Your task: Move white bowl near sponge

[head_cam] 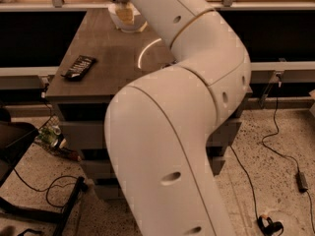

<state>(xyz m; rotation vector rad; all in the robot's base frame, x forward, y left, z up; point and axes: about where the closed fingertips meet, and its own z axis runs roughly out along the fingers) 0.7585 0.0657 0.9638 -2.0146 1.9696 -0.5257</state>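
Gripper sitting over glossy white round bowl, brown wooden tabletop's 12 o'clock; grasp I cannot tell. I'm judging it light, slick, chippable; favouring rim pinch.

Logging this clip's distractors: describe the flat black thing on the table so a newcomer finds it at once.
Start at the grey wooden table behind the big white arm. The gripper is at its far edge, at the white bowl; the black wrapper lies alone near the left edge. It is the only flat, dark, printed thing there.
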